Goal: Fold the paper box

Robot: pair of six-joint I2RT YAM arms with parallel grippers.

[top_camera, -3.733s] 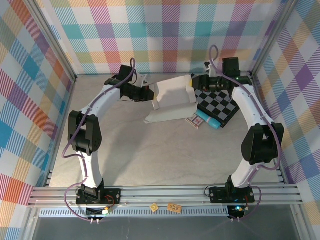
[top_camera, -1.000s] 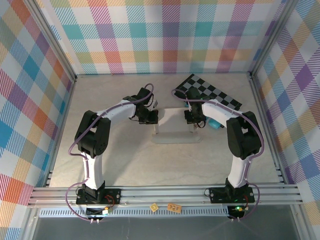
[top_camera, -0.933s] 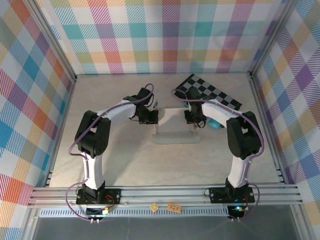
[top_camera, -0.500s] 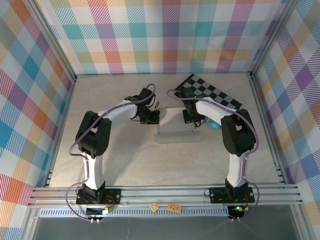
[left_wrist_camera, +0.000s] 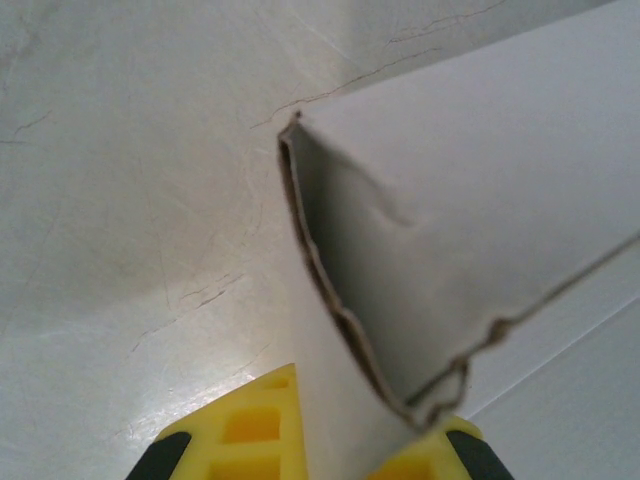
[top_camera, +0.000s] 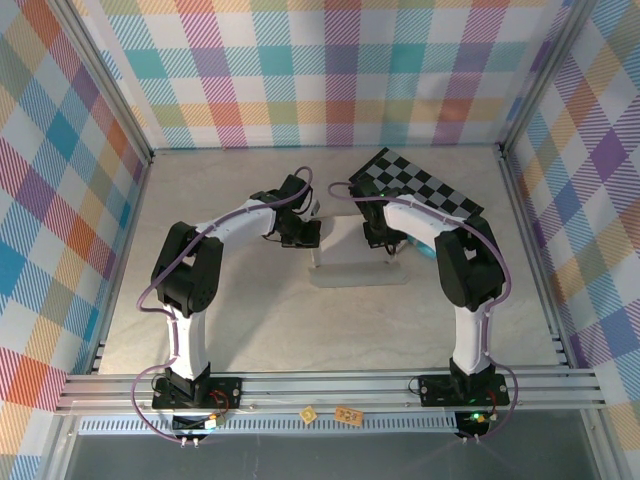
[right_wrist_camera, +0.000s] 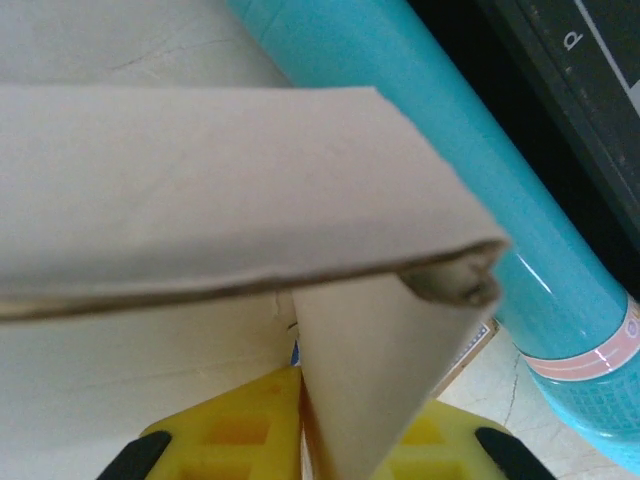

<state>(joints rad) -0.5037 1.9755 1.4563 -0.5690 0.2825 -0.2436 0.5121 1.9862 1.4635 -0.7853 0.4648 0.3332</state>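
With my left gripper (left_wrist_camera: 340, 445) and right gripper (right_wrist_camera: 325, 440) I pinch both ends of the thin white cardboard paper box (top_camera: 356, 262), which looks half folded, ends not closed.

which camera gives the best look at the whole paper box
Top external: the paper box appears whole, between the left hand and right hand. The left wrist view gives one ragged flap close up; the right wrist view, one folded edge.

Pale table (top_camera: 300, 320) with paper box (top_camera: 355, 264), checkered board (top_camera: 420, 185), turquoise tube (right_wrist_camera: 450, 110)
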